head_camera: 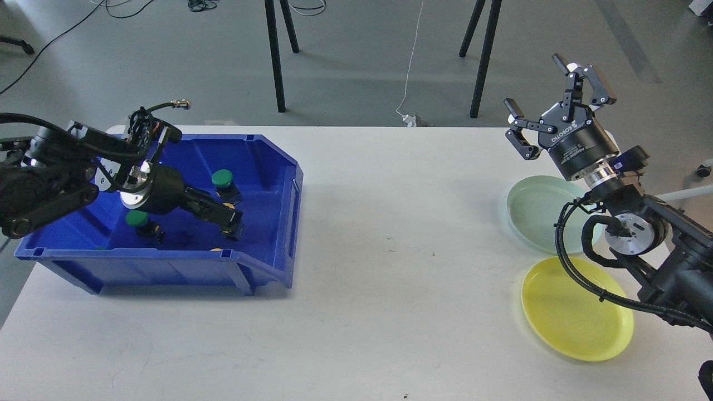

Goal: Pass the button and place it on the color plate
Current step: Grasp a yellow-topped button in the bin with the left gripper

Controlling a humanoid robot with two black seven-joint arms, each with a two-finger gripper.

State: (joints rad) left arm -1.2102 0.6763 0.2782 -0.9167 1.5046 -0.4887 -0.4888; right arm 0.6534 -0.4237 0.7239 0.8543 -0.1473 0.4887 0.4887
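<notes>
A blue bin (281, 159) on the table's left holds push buttons with black bases. One green button (222, 178) stands at the back and another green button (136, 218) at the left. My left gripper (229, 216) is low inside the bin, right over a yellow button whose black base (236, 230) shows below the fingers. The fingers are dark and I cannot tell whether they are shut on it. My right gripper (539, 83) is open and empty, raised above the table's back right. A pale green plate (535, 214) and a yellow plate (574, 314) lie on the right.
Slivers of further buttons show at the bin's front wall (216, 249). My right arm (629, 228) overhangs the right edges of both plates. Black stand legs (276, 55) are on the floor behind the white table (390, 289).
</notes>
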